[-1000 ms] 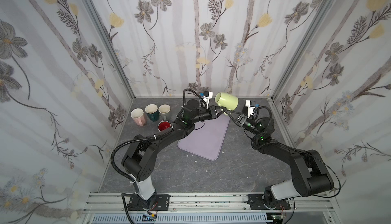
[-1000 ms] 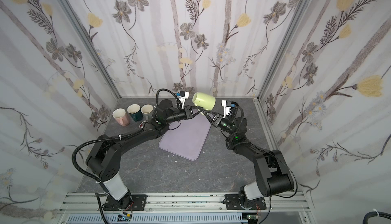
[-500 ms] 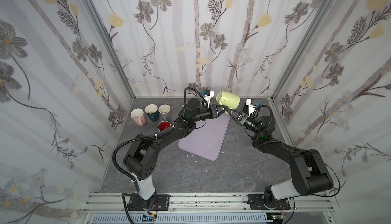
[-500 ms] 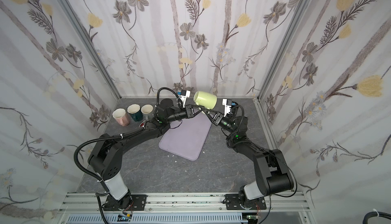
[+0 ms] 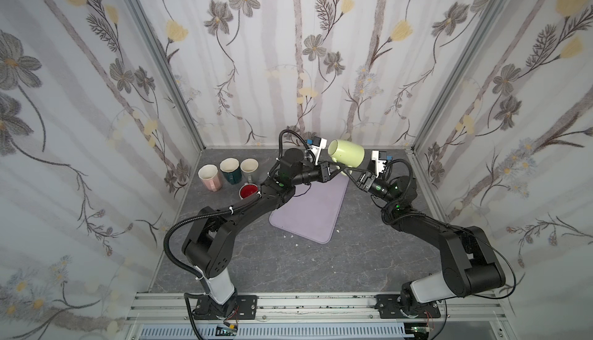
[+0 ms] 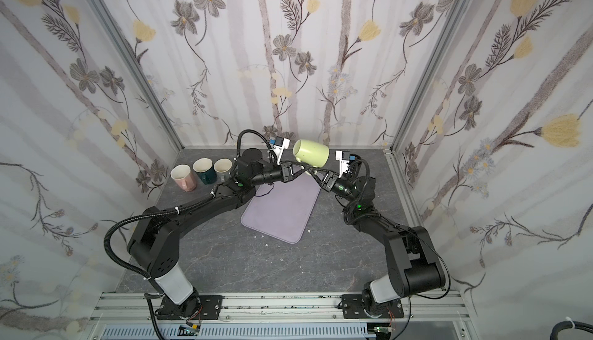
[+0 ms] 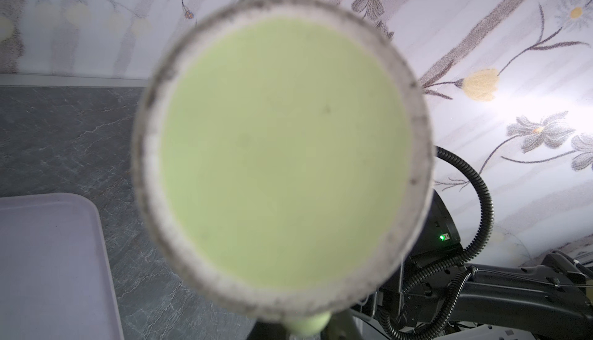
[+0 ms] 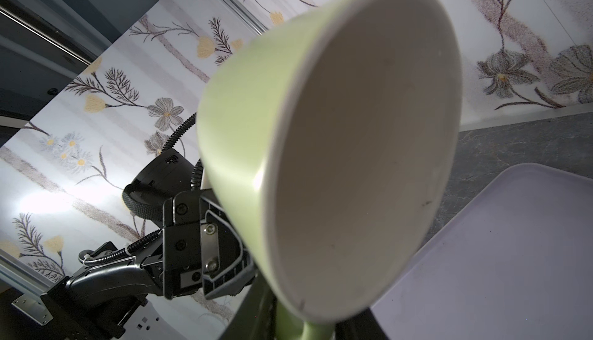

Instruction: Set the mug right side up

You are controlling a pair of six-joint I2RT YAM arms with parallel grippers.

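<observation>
Above the far end of the mat, in both top views, I see the mug aloft on its side. The left gripper pinches its handle. The right gripper sits at the same handle, and I cannot tell how its jaws stand. Left wrist: the mug's base fills the frame. Right wrist: its pale mouth faces me.

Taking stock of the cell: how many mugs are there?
5: light green mug held aloft at centre back; pink mug, teal mug and grey mug in a row back left; red mug in front of them. Others may be hidden.
</observation>
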